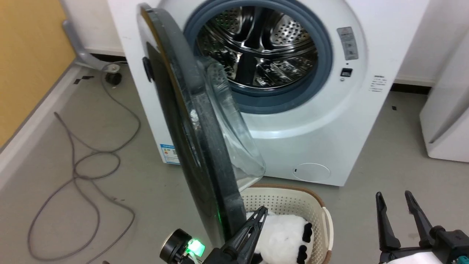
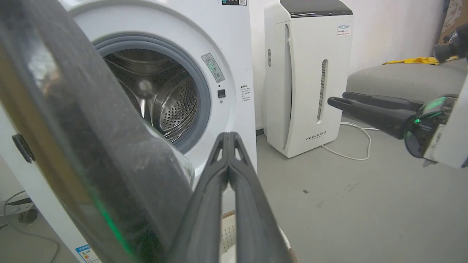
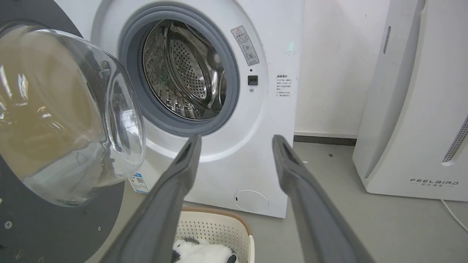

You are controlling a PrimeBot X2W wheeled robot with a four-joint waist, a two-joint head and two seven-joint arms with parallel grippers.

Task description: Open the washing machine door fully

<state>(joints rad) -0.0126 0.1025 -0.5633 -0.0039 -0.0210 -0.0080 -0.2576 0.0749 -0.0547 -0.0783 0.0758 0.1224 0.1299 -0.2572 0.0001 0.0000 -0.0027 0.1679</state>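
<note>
The white washing machine [image 1: 311,132] stands with its steel drum [image 1: 260,47] exposed. Its door [image 1: 216,157] is swung out toward me, nearly edge-on, the clear glass bowl [image 1: 234,124] facing right. In the right wrist view the door [image 3: 22,219] sits at the left with its bowl [image 3: 65,109]. My left gripper [image 1: 262,212] is shut and empty, right beside the inner side of the door's lower rim; I cannot tell whether it touches. The left wrist view shows it [image 2: 228,136] next to the door [image 2: 91,146]. My right gripper [image 1: 394,195] is open, well to the right.
A cream laundry basket [image 1: 289,200] holding a white plush toy [image 1: 285,234] stands below the door in front of the machine. Grey cables [image 1: 84,161] loop across the floor at left. A white FEELBIRD appliance [image 3: 413,109] stands to the machine's right.
</note>
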